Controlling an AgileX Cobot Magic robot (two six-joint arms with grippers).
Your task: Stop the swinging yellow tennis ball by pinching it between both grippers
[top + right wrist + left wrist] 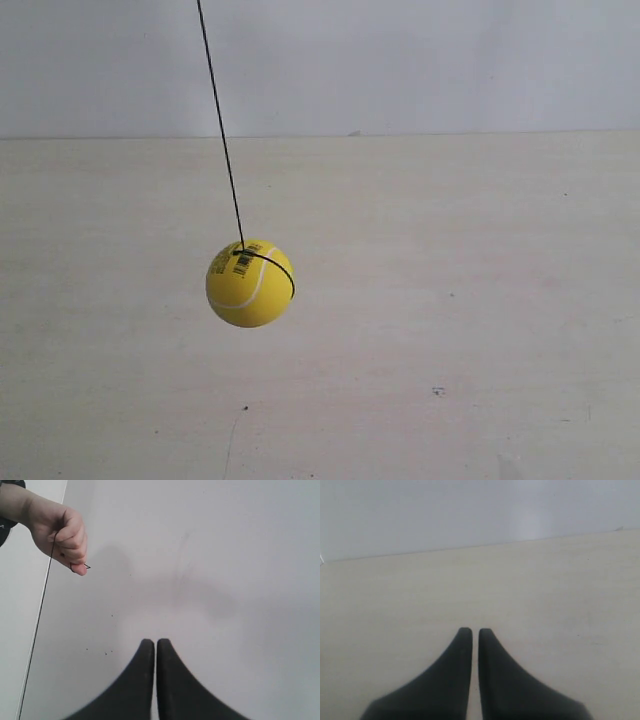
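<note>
A: Got a bright yellow tennis ball [250,283] on thin dark string [220,125], hanging left of centre. Black tapered left gripper [471,632] and right gripper [152,642] closed, empty.
B: Mistimed, probably just knocks it sideways.

surface: table [470,300], pale cream, matte, faint lengthwise grain | far edge: meets light grey wall [420,60] along a straight line | marks: small dark speck [245,408] near front; dark fleck [437,391] well apart, toward exterior view's right
</note>
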